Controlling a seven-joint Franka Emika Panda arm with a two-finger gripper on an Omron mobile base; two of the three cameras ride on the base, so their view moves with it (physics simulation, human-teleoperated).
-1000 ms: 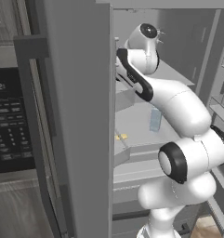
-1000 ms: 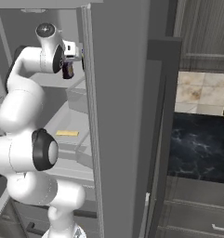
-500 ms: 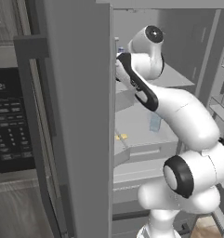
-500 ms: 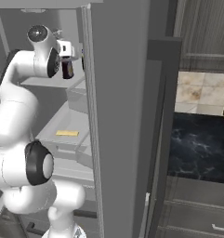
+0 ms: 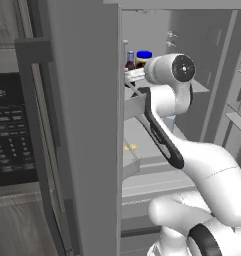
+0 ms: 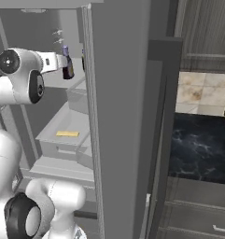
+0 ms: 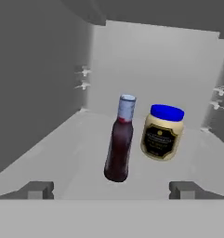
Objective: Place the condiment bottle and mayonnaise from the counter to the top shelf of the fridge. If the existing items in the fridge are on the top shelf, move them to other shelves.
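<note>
In the hand view the gripper stood with its 2 fingertips spread wide at the lower edge of the frame, holding nothing. The condiment bottle stood free at the centre of that frame, apart from both fingertips, leaning slightly, with the mayonnaise just beside it to the right. Both rested on the top shelf of the fridge.

Compared with 1 second before, the jaws had opened from a partly closed stance to fully spread, and the arm had lowered and drawn back a little, so the mayonnaise was let go and left on the shelf. In the left base view the 2 containers sat at the upper centre of the frame, behind the arm's wrist; in the right base view the bottle showed at the upper left, just past the hand.

The flat yellow piece lay on a lower shelf, left of centre in the right base view, so it needed no moving. The counter at the right of that view carried neither container.

Judging by this, both items seemed placed and the task looked essentially complete; what remained was probably withdrawing the hand without knocking the leaning bottle.
</note>
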